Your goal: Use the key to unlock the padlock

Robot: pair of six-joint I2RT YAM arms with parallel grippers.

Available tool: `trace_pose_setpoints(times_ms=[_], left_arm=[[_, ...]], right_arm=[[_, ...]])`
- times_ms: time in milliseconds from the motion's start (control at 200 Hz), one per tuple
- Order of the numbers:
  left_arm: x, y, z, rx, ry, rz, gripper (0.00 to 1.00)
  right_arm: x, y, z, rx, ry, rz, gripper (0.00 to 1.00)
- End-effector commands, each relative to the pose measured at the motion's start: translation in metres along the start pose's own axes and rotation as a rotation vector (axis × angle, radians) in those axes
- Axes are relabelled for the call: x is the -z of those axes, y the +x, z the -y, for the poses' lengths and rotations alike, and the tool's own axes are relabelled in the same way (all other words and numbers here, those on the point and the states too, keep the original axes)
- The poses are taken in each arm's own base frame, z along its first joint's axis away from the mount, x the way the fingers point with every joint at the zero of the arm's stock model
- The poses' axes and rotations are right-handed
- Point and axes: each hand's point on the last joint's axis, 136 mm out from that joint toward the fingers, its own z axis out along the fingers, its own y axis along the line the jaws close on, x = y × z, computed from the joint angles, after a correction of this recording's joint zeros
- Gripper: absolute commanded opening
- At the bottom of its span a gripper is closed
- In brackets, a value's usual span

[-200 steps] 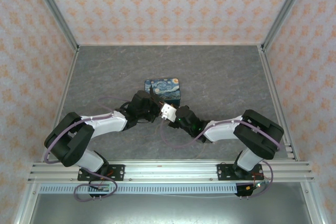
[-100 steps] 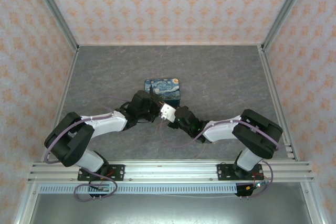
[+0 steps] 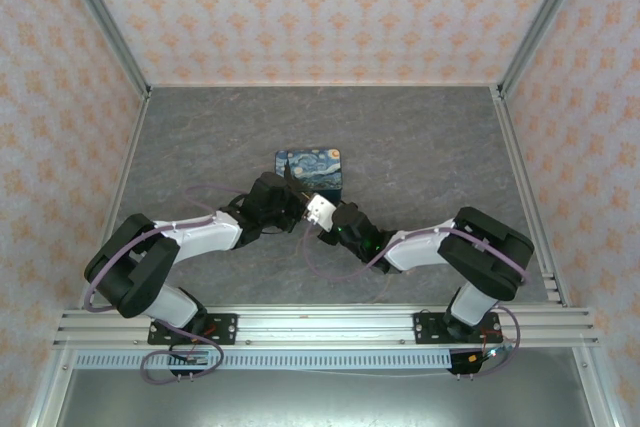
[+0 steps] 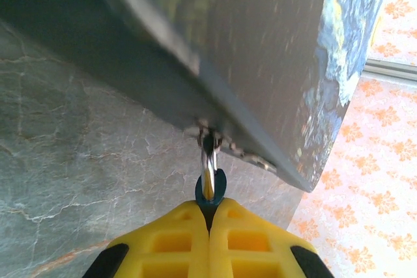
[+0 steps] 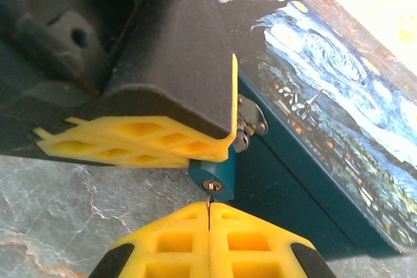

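Observation:
The teal-blue padlock hangs by its metal shackle from the latch of the painted box. My left gripper is shut on the padlock, its yellow fingers clamping the body from the side. My right gripper is shut on the thin silvery key, whose tip sits at the padlock's keyhole. In the top view both grippers meet just in front of the box, left gripper and right gripper close together.
The night-sky box stands mid-table on the grey marbled surface. Patterned walls enclose the table on three sides, with aluminium rails along the near edge.
The right arm has crept slightly left and forward toward the padlock; the left arm holds still.

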Motion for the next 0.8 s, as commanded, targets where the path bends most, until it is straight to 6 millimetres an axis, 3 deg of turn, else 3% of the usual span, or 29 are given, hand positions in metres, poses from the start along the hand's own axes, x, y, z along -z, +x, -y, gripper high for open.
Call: trace_pose_setpoints(times_ms=[0,210,626,791], left_arm=[[0.008,0.008,0.026,-0.013,0.071,-0.032,0.0],[0.009,0.008,0.024,-0.014,0.069,-0.031,0.0],[0.009,0.008,0.02,-0.02,0.061,-0.027,0.0],[0.01,0.004,0.011,-0.047,0.032,-0.006,0.31]], right_arm=[[-0.005,-0.015,0.011,-0.16,-0.009,0.068,0.0],[-0.01,-0.016,0.014,-0.356,-0.117,0.094,0.0],[-0.011,-0.008,0.011,-0.392,-0.129,0.057,0.0],[-0.012,0.0,0.005,-0.462,-0.152,0.015,0.0]])
